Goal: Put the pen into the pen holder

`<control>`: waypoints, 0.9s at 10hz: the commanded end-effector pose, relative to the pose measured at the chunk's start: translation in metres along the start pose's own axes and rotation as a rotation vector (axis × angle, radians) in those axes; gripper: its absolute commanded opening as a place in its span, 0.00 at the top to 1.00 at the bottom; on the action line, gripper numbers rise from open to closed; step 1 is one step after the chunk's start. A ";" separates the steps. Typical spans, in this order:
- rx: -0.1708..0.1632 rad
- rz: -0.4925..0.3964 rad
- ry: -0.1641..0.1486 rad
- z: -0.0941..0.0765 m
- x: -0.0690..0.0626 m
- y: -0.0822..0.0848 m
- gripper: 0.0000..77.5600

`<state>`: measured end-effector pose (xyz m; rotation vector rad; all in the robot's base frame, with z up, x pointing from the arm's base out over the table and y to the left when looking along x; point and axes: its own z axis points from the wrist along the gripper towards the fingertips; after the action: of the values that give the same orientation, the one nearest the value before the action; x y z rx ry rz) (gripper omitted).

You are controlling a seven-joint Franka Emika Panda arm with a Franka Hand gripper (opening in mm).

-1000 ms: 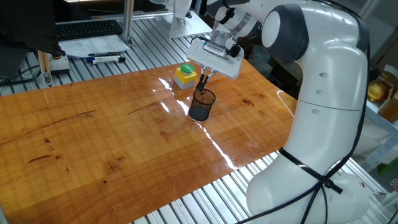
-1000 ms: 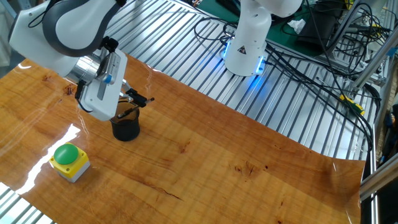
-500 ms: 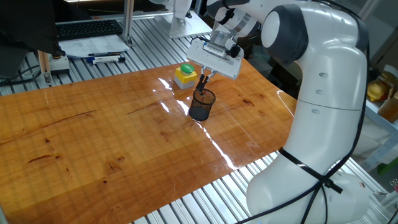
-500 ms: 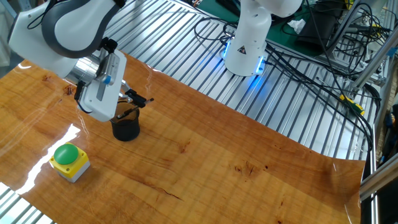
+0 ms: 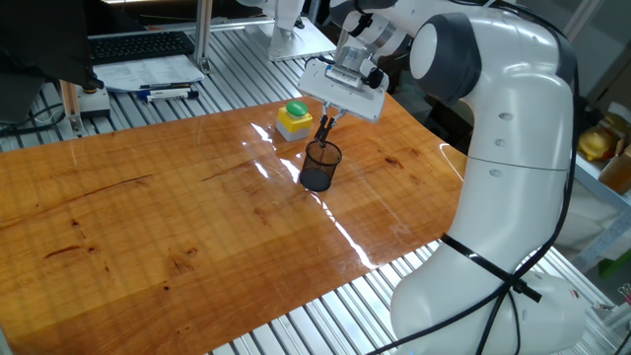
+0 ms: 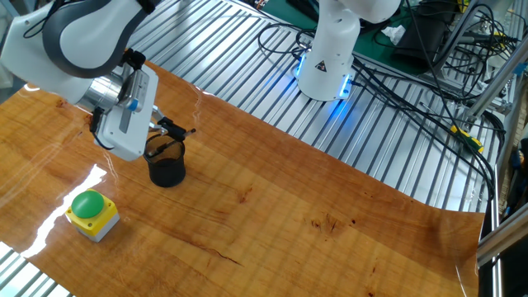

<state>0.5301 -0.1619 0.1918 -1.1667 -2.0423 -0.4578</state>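
The pen holder (image 5: 318, 170) is a small black mesh cup standing upright on the wooden table, also seen in the other fixed view (image 6: 167, 169). The pen (image 6: 167, 148) is a slim dark stick leaning inside the cup, its top end most likely between my fingers; in one fixed view it shows only as a thin dark line at the cup mouth (image 5: 322, 146). My gripper (image 5: 325, 120) hangs just above the cup, fingers pointing down and closed, most likely on the pen; it also shows in the other fixed view (image 6: 175, 129).
A yellow box with a green button (image 5: 295, 119) stands on the table close beside the cup, also in the other fixed view (image 6: 91, 214). A white-and-blue marker (image 5: 168, 94) and papers lie beyond the table's far edge. The robot's base (image 5: 493, 247) stands at the table's right edge.
The gripper has shifted a little sideways, still just above the cup mouth. The cup and the yellow box have not moved.
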 end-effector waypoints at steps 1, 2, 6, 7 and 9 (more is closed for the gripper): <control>-0.003 0.002 0.011 -0.001 -0.001 0.000 0.98; -0.001 0.004 0.017 -0.001 -0.001 0.000 0.98; -0.003 0.023 0.036 0.006 0.000 0.000 0.98; -0.003 0.025 0.042 0.007 0.001 0.000 0.98; -0.002 0.034 0.069 0.007 0.001 0.000 0.98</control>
<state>0.5263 -0.1571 0.1866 -1.1680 -1.9636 -0.4759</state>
